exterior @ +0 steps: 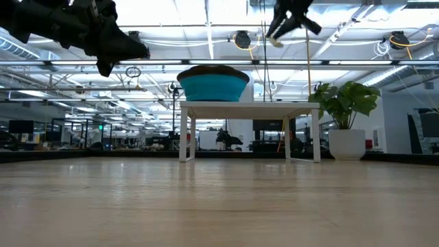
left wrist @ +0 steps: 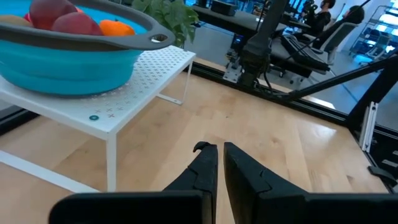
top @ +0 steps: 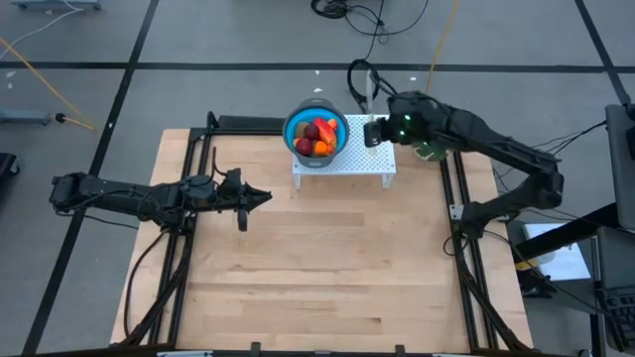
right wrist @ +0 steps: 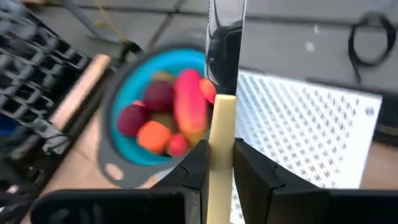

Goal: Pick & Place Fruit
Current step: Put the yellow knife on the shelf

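The fruit [top: 316, 134] lies heaped in a blue bowl [top: 298, 119] on a white perforated rack [top: 372, 159]. The right wrist view shows an oblong red-yellow piece [right wrist: 189, 102], dark red round ones [right wrist: 158, 94] and an orange one [right wrist: 152, 135]. My right gripper [top: 375, 131] [right wrist: 219, 155] hangs above the rack just right of the bowl, shut on a yellow-handled knife [right wrist: 222, 118]. My left gripper [top: 263, 195] [left wrist: 219, 163] hovers shut over the table, left of and nearer than the rack, touching nothing. My right gripper pinches the knife's pale yellow handle [right wrist: 222, 127] between its two fingers [right wrist: 198, 165]. The knife runs across the fingers, and its shiny blade [right wrist: 225, 43] sticks out to the far side. It is lifted clear, above the rack beside the bowl's rim.
The rack stands on thin white legs [exterior: 184, 134] near the table's far edge. A leafy plant in a white pot [exterior: 346, 113] sits beyond the table's far right corner, under my right arm [top: 476, 139]. Bare wood [top: 327, 268] spreads across the near half.
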`<state>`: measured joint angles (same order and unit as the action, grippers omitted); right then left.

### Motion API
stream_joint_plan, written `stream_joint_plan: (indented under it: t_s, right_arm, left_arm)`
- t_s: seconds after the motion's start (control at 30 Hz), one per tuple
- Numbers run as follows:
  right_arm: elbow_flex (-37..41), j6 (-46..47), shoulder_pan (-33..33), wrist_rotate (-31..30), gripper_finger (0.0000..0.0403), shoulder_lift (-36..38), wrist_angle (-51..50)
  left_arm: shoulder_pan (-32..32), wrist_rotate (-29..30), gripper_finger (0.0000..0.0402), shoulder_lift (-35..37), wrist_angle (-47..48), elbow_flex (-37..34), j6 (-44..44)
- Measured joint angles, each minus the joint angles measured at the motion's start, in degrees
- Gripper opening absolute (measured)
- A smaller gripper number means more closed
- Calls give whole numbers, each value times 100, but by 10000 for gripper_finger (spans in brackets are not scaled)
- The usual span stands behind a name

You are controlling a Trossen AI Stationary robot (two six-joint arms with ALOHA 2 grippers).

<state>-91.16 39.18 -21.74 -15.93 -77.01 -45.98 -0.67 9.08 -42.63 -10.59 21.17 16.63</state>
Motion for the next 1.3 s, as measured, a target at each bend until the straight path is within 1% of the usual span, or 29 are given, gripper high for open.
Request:
stream_joint_plan:
  t_s: [0.2,0.37,0.5,0.83,0.93,1.2,1.3]
  right_arm:
    - [-19,524,-542,565,45,-407,-638]
    - [-19,687,-800,632,45,-743,-880]
    - [-19,680,-870,880,45,-1031,-907]
    - [-19,816,-960,879,45,-1558,-1107]
    - [-19,894,-986,880,45,-1647,-1297]
    - [-8,966,-1006,877,46,-1767,-1310]
    - [131,1036,-1016,935,46,-1785,-1265]
  left_arm:
    - [0,4,26,-1,0,0,-157]
    - [0,4,26,-1,0,0,-191]
    - [0,4,26,-1,0,0,-191]
    - [0,4,26,-1,2,0,-190]
    - [0,4,26,-1,0,0,-191]
    - [0,4,26,-1,2,0,-331]
    - [0,7,26,-1,4,0,-342]
